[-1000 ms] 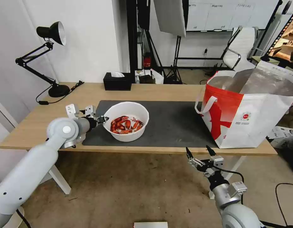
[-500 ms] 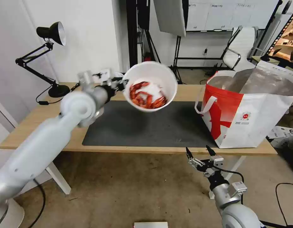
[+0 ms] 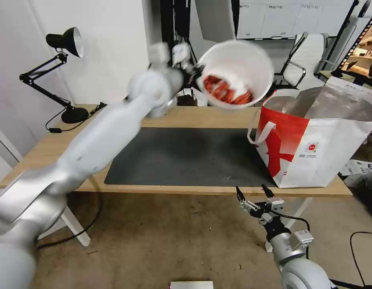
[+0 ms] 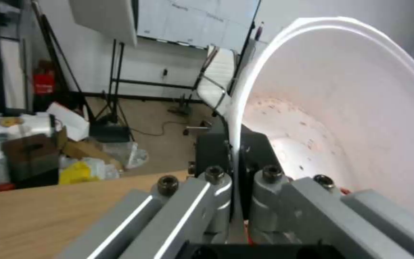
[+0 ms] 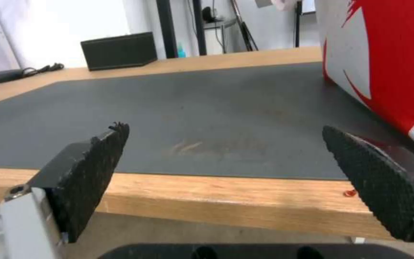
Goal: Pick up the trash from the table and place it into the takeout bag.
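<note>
The table (image 3: 41,160) carries a dark grey mat (image 3: 186,156) along its middle. The takeout bag (image 3: 314,136) stands open-topped at the table's right end, partly on the mat's right edge.

The white bowl of red shell scraps (image 3: 234,74) is held in the air above the table's far edge, just beside the bag's mouth and tilted toward the camera. The left gripper (image 4: 233,158) is clamped on the bowl's rim, one finger inside the wall and one outside. Judged thin-walled, light and slightly flexible; the loose scraps can slide out, so tilt needs controlling.

The right gripper (image 3: 254,196) is parked in front of the table's near edge, its pads (image 5: 92,158) spread wide, holding nothing.
</note>
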Robot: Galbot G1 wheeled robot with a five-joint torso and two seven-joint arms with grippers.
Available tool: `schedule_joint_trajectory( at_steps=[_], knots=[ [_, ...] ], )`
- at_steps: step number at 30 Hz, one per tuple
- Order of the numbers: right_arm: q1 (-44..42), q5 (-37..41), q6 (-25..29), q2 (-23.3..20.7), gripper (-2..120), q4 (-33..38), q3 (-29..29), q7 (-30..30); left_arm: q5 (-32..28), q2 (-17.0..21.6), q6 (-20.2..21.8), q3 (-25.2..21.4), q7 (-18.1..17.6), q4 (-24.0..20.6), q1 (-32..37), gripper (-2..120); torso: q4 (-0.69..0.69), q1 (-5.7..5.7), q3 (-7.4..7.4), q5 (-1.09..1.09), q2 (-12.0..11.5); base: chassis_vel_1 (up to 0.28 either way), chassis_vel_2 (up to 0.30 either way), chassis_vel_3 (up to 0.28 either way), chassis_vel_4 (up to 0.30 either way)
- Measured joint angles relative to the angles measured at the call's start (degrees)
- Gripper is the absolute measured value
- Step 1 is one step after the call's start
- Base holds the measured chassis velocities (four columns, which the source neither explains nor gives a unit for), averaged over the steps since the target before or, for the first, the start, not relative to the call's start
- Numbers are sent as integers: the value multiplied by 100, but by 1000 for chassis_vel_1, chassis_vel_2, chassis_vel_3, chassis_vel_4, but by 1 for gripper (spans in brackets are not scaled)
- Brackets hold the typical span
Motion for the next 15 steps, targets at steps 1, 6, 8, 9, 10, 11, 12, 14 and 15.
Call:
schedule_joint_trajectory(
  at_steps=[1, 6, 8, 9, 10, 11, 12, 14, 15],
  knots=[
    [0, 0, 0, 0, 100, 0, 0, 0, 80, -228, 4, 26, 7, 235, -115, 0, -1, 0, 0, 1, 0, 0, 0, 0, 0],
    [0, 0, 0, 0, 100, 0, 0, 1, 367, -1059, 51, 60, 51, 985, -421, 0, -2, 0, -1, 1, 0, 0, 0, 0, 0],
    [0, 0, 0, 0, 100, 0, 0, 1, 431, -1187, 59, 72, 76, 1113, -467, 0, -1, 0, -1, 1, 0, 0, 0, 0, 0],
    [0, 0, 0, 0, 100, 0, 0, 1, 506, -1312, 70, 100, 123, 1229, -502, 0, -1, 0, -1, 1, 0, 0, 0, 0, 0],
    [0, 0, 0, 0, 100, 0, 0, 1, 578, -1389, 73, 144, 147, 1308, -524, 0, 0, 0, -1, 0, 0, 0, 0, 0, 0],
    [0, 0, 0, 0, 100, 0, 0, 1, 578, -1389, 73, 144, 147, 1308, -524, 0, 0, 0, -1, 0, 0, 0, 0, 0, 0],
    [0, 0, 0, 0, 100, 0, 0, 1, 681, -1440, 70, 262, 190, 1366, -554, 0, 0, 0, -1, 0, 0, 0, 0, 0, 0],
    [0, 0, 0, 0, 100, 0, 0, 1, 876, -1453, 45, 463, 248, 1390, -565, 0, 1, 0, -1, 0, 0, 0, 0, 0, 0],
    [0, 0, 0, 0, 100, 0, 0, 1, 876, -1453, 45, 463, 248, 1390, -565, 0, 1, 0, -1, 0, 0, 0, 0, 0, 0]
  ],
)
